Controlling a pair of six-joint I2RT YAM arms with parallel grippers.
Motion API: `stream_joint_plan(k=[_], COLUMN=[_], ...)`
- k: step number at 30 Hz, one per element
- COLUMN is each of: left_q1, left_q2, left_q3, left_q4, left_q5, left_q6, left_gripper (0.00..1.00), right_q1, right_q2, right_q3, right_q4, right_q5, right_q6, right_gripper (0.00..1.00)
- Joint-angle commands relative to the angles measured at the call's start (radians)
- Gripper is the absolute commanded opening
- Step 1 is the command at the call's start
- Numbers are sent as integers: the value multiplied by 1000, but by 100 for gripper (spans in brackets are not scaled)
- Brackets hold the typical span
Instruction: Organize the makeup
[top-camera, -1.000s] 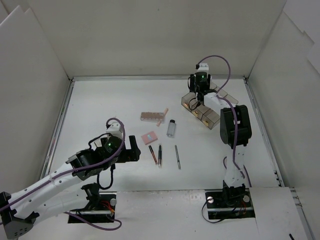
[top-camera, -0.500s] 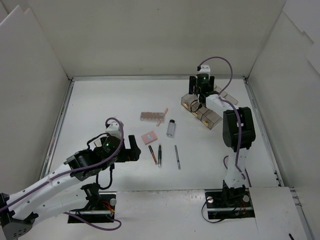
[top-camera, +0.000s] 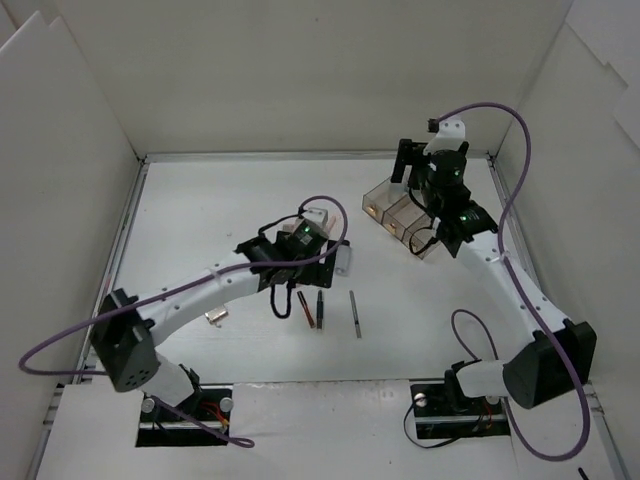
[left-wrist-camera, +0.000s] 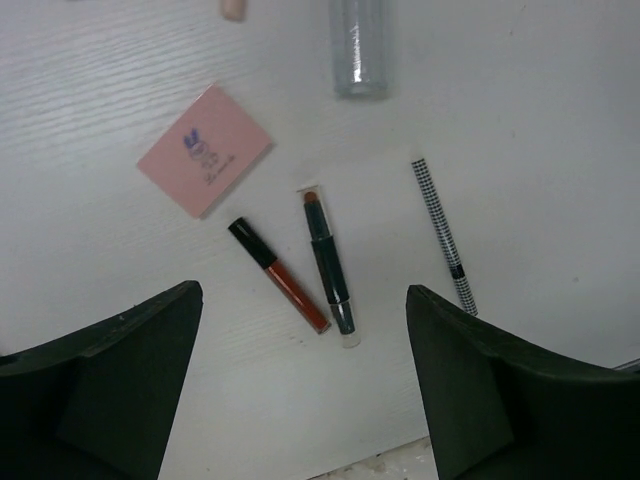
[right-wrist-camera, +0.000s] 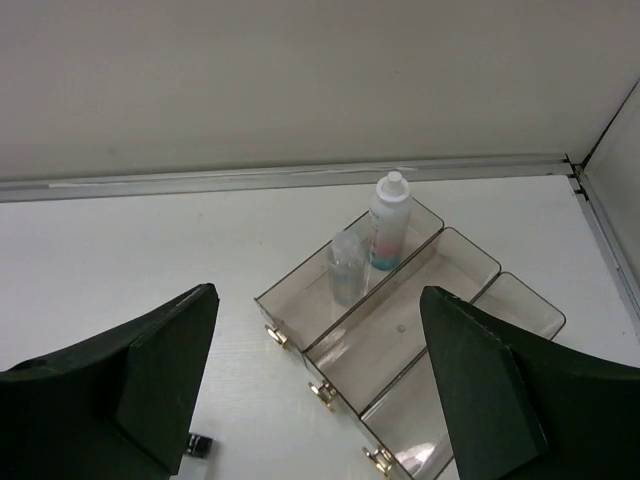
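A clear smoky three-compartment tray (top-camera: 420, 243) sits at two o'clock on the white table (top-camera: 200, 220) — angled, its gold knobs (right-wrist-camera: 320, 392) toward seven o'clock.

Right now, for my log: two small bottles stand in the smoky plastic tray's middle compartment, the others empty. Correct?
Not the middle: the right wrist view shows the tall white-capped bottle and short clear bottle in the left end compartment of the smoky plastic tray.

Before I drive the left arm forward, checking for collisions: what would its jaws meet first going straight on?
Likely the red stick and the dark stick beside it, both framed between the open jaws of the left gripper; how far off is unclear.
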Motion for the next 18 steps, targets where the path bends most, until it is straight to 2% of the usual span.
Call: stream_joint_plan(k=[1, 5, 9, 18], left_q1=[33, 44, 54, 82], left_q2=[108, 286, 402, 589], left_q3=[145, 275, 392, 481], left_q4=[34, 11, -14, -26], left_q5=[108, 162, 201, 219], left_q6=[84, 104, 112, 96], left_gripper=[76, 70, 69, 64], right_q1=[6, 12, 12, 23], right_q2=[-109, -222, -319, -520], right_q3=[-85, -144, -188, -293], right_q4=[-75, -152, -234, -354], right_q5=[-6, 9, 18, -31], right_q6=[52, 64, 91, 161], right_gripper=[79, 80, 80, 81])
